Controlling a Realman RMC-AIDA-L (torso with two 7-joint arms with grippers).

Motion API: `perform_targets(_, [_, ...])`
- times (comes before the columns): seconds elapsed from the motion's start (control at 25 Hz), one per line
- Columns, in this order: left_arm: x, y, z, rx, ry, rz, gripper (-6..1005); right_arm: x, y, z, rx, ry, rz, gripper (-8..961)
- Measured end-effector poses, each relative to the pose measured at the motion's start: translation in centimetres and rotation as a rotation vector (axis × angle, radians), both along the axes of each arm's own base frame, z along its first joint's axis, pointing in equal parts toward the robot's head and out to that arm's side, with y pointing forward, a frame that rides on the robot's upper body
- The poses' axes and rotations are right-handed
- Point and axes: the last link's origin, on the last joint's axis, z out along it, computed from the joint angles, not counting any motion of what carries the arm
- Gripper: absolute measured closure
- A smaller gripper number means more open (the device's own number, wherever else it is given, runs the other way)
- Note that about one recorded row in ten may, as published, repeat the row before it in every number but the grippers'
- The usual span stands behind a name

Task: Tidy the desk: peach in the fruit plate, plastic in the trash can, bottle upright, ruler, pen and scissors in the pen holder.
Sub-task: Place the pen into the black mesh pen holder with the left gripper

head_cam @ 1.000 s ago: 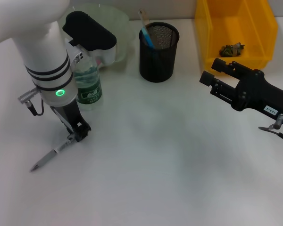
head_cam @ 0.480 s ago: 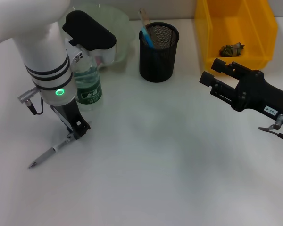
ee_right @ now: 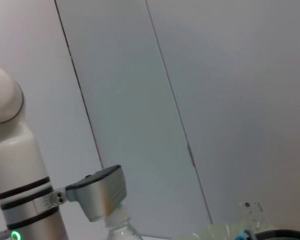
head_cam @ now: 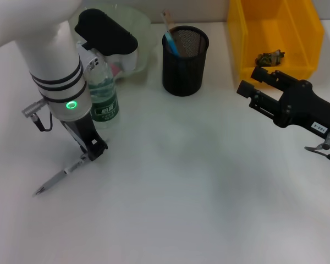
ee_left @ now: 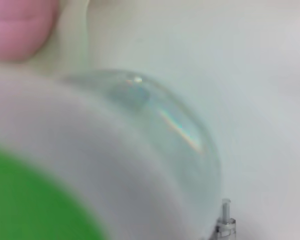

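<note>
While left gripper [head_cam: 92,151] clamps pen [head_cam: 59,177] (tip down), bottle [head_cam: 102,93] upright, right gripper's part open, empty

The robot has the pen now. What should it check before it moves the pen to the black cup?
1. Left gripper shut on the pen: ok, it holds the top end.
2. Pen lifted off the table: cannot tell, its tip sits low.
3. Bottle standing upright close beside the left arm: ok, but it could get bumped.
4. Pen holder has room: ok, only a blue-handled item inside.
5. Right gripper away from the path: ok, it is near the yellow bin.
</note>
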Motion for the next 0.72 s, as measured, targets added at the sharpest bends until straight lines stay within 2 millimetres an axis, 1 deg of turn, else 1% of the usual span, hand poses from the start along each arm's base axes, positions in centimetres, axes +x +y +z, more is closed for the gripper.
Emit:
perform_targets(0.24, [0.8, -0.1, 0.4, 0.006, -0.013, -0.011, 785, 0.2, 0.1, 0.4, 0.022, 0.007, -0.014, 372])
perform_targets(0.28, [1.5, -0.3, 0.7, 0.009, -0.03, -0.026, 784, 0.3, 0.2, 0.6, 0.036, 0.012, -0.022, 372])
perform_targets(0.32, [1.5, -0.3, 0.7, 0.009, -0.03, -0.026, 783, 0.3, 0.2, 0.6, 0.036, 0.012, -0.022, 372])
perform_targets(0.36, [2.2, -0.5, 1.1, 0.013, -0.047, -0.045, 781, 0.5, 0.2, 0.9, 0.053, 0.018, -0.034, 372])
perform_targets(0.4, [2.2, -0.5, 1.1, 0.013, -0.047, -0.045, 780, 0.5, 0.2, 0.9, 0.053, 0.018, -0.034, 372])
perform_targets(0.44, [2.8, -0.6, 1.4, 0.017, -0.064, -0.059, 779, 0.7, 0.2, 1.0, 0.061, 0.022, -0.043, 372])
perform_targets(0.48, [3.9, -0.9, 1.9, 0.024, -0.106, -0.087, 778, 1.0, 0.2, 1.3, 0.079, 0.03, -0.06, 372])
perform_targets(0.52, [3.9, -0.9, 1.9, 0.024, -0.106, -0.087, 777, 1.0, 0.2, 1.3, 0.079, 0.03, -0.06, 372])
perform_targets(0.6, [5.8, -1.6, 2.6, 0.029, -0.194, -0.143, 775, 1.6, 0.0, 1.8, 0.106, 0.041, -0.087, 372])
perform_targets(0.64, [5.8, -1.6, 2.6, 0.029, -0.194, -0.143, 774, 1.6, 0.0, 1.8, 0.106, 0.041, -0.087, 372])
perform_targets(0.68, [7.2, -2.0, 3.1, 0.04, -0.26, -0.188, 773, 1.9, -0.1, 2.1, 0.119, 0.046, -0.103, 372])
perform_targets(0.72, [7.2, -2.0, 3.1, 0.04, -0.26, -0.188, 771, 2.1, -0.2, 2.2, 0.124, 0.049, -0.111, 372])
